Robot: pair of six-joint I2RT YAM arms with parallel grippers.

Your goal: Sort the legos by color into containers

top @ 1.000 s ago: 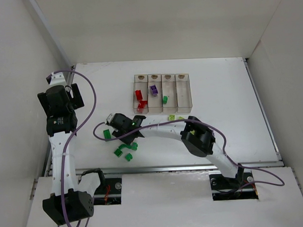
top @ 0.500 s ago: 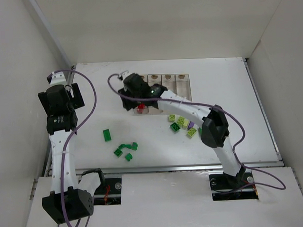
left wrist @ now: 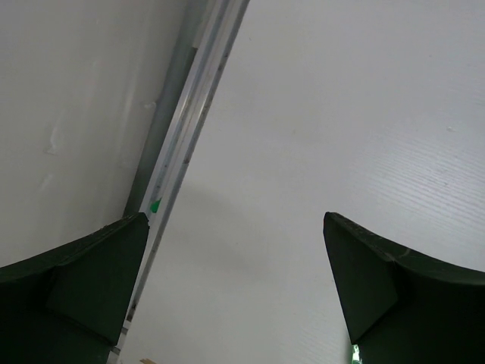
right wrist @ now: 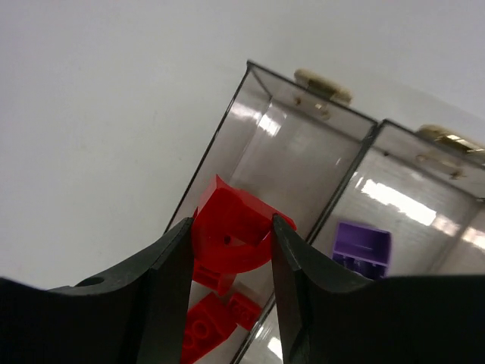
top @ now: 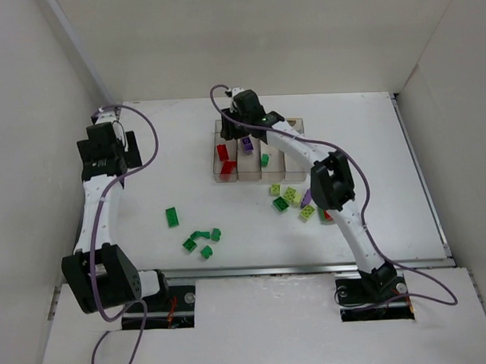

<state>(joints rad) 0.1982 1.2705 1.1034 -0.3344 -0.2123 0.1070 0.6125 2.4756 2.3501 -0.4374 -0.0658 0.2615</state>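
Observation:
My right gripper hangs over the far end of the leftmost of four joined clear containers, shut on a red lego. In the right wrist view its two black fingers pinch the curved red piece above that bin, where two more red bricks lie. A purple brick sits in the second bin and a green one in the third. My left gripper is at the far left, open over bare table, holding nothing.
Loose green legos and one more lie at the front left. A mixed cluster of yellow-green, green, purple and red bricks lies just in front of the bins. A metal rail edges the table on the left.
My right arm swung from the front-left green pieces back to above the leftmost bin, carrying the red lego. The left arm sank a little and shifted slightly to the right.

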